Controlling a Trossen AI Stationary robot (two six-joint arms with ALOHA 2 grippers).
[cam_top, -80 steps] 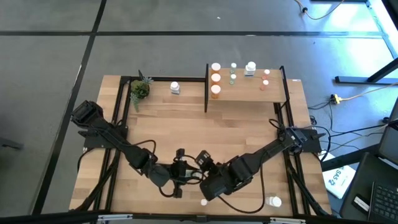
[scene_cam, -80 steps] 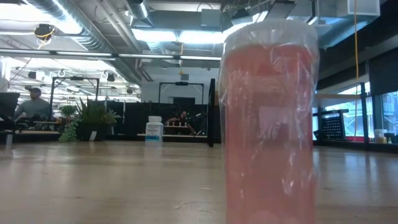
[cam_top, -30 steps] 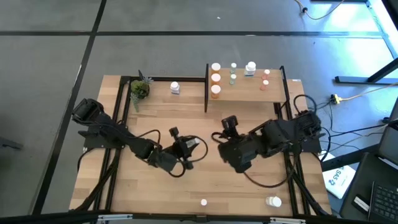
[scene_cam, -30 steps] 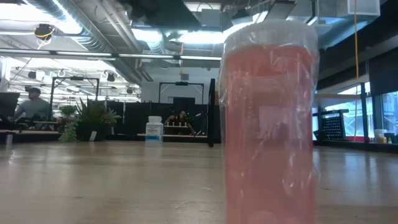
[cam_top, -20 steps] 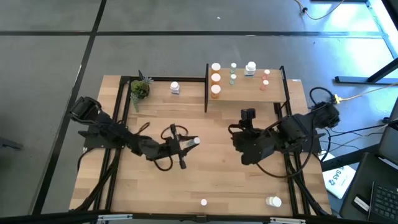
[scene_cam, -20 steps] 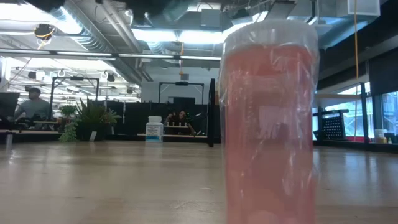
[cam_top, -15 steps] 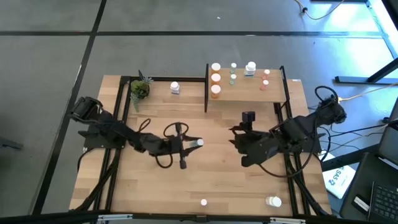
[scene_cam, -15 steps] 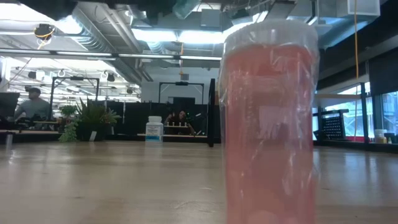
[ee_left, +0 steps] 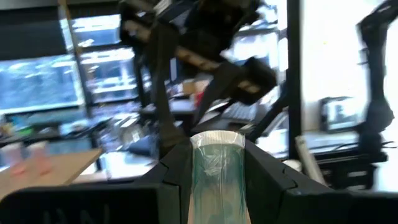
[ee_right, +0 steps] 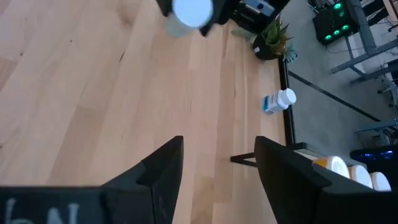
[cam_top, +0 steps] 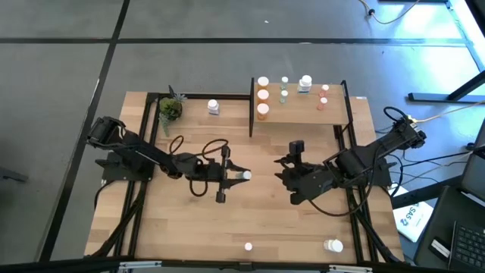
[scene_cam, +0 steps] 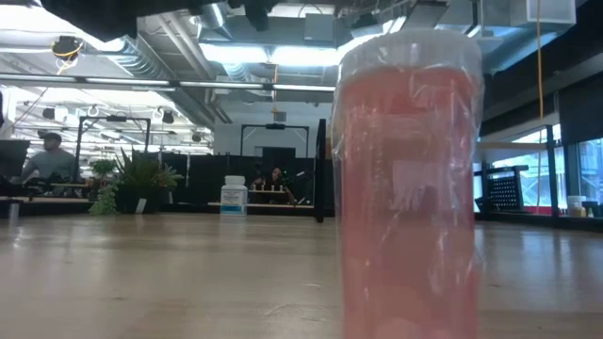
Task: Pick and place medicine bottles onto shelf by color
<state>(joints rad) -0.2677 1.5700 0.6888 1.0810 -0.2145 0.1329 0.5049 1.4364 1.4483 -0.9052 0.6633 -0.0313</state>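
Green bottle (ee_left: 216, 174) between left pincer (ee_left: 217, 180) fingers

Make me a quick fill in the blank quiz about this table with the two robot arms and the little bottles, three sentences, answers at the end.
1. The left gripper holds a green bottle whose cap is ____.
2. The right gripper holds ____.
3. On the shelf, the three orange bottles stand in a row at the end nearest the potted ____.

Missing words: white; nothing; plant
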